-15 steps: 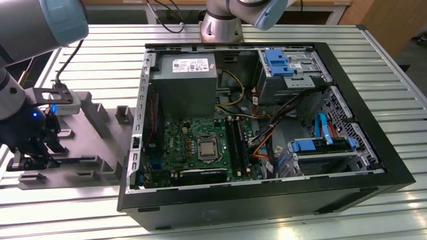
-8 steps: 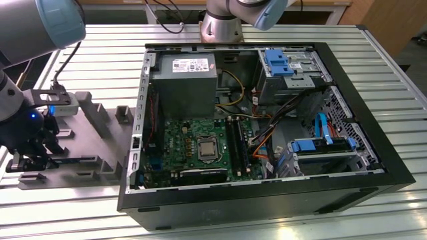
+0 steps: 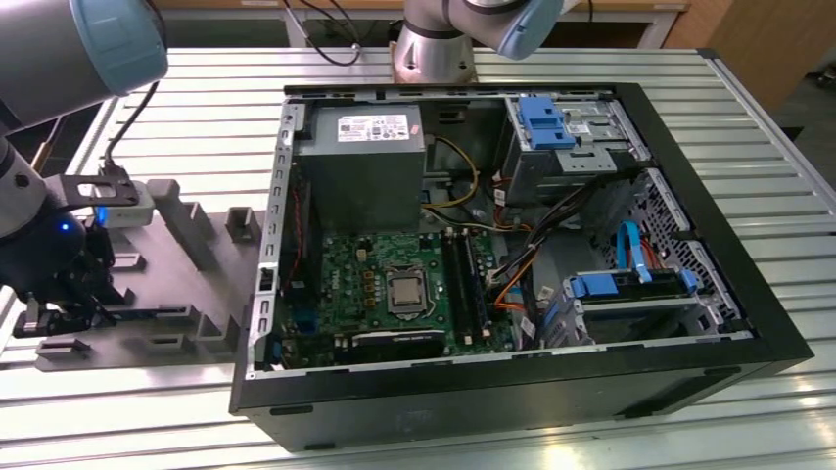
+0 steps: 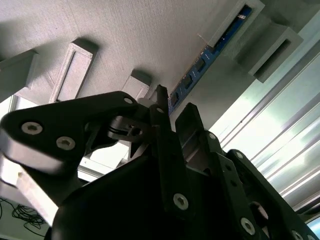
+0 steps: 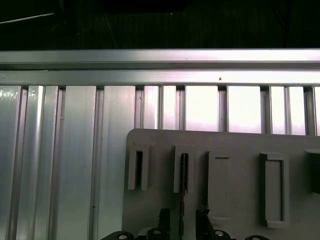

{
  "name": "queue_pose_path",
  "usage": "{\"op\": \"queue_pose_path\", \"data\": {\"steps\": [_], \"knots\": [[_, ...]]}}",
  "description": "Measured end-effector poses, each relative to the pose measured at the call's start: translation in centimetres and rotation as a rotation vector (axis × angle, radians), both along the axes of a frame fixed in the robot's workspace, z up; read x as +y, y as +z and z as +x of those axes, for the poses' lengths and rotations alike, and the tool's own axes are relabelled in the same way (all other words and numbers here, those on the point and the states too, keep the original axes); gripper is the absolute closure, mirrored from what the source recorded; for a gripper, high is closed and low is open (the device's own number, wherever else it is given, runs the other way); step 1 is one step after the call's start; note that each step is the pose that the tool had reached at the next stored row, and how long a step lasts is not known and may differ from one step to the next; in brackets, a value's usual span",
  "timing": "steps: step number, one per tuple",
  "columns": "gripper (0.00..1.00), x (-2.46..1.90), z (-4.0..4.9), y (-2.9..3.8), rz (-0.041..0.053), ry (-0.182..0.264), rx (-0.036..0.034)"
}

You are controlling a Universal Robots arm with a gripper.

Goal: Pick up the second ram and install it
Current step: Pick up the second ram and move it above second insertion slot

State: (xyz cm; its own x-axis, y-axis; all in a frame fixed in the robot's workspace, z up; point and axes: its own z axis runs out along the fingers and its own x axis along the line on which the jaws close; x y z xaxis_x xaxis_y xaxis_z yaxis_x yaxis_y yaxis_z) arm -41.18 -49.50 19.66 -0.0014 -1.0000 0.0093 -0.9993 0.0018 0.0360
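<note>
The pick-up is the step in hand. The gripper point(image 5: 183, 214) hangs over the grey tray point(image 5: 235, 145), which lies on the worktop point(image 3: 770, 147) just beside the computer case point(image 3: 523, 392), on the exterior view's left. Its fingers stand apart, one on each side of the second ram point(image 4: 210, 56), which sits on edge in a tray slot; nothing is gripped yet. By my judgement, a clean grasp calls for staying square to that thin blue edge and closing evenly, so the stick lifts without tilting. Inside the case, the power-supply box point(image 3: 359, 176) bears a white label point(image 3: 372, 127); its print is too small to read.
</note>
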Motion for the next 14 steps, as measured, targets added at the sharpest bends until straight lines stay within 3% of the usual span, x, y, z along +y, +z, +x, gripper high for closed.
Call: {"op": "queue_pose_path", "data": {"steps": [1, 2, 14], "knots": [[0.6, 0.0, 0.0, 0.0, 0.0, 0.0, 0.0], [0.67, 0.0, 0.0, 0.0, -0.0001, 0.0, 0.0], [0.67, 0.0, 0.0, 0.3, 0.0001, 0.0, -0.0001]]}}
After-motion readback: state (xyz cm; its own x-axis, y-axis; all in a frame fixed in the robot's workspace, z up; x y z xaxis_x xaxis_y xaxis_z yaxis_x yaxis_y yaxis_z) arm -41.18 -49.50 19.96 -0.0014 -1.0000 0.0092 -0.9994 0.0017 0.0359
